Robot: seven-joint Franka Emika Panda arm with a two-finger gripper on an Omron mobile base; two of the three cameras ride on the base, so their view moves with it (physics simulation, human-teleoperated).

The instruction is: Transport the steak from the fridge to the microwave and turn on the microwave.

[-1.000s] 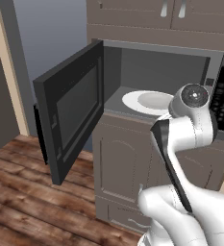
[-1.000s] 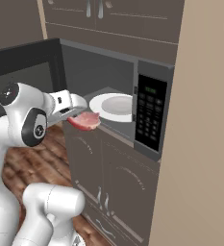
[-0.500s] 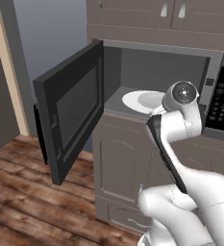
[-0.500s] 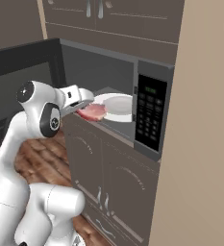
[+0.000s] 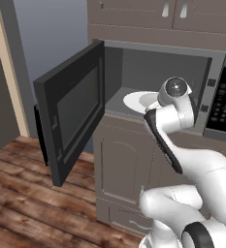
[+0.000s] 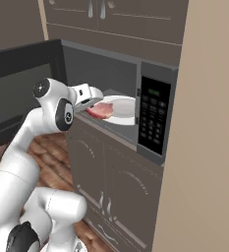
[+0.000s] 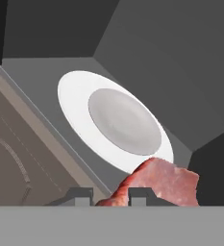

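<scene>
Two-finger gripper, clamped on flat red-pink raw steak, has advanced to the round white turntable plate rim inside the dark grey open microwave; release looks next.

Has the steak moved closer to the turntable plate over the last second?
Yes. In the right base view the steak has travelled right, toward the microwave, and now overlaps the turntable plate.

Arm rises from the base, elbow bent sharply, forearm angled up and forward, wrist at about microwave-shelf height. Hand points roughly level, reaching forward. Gripper is clamped on the steak; in the hand view both fingertips sit close together at the bottom with the meat pinched between them and sticking out ahead. In the left base view the wrist joint blocks the fingers.
</scene>
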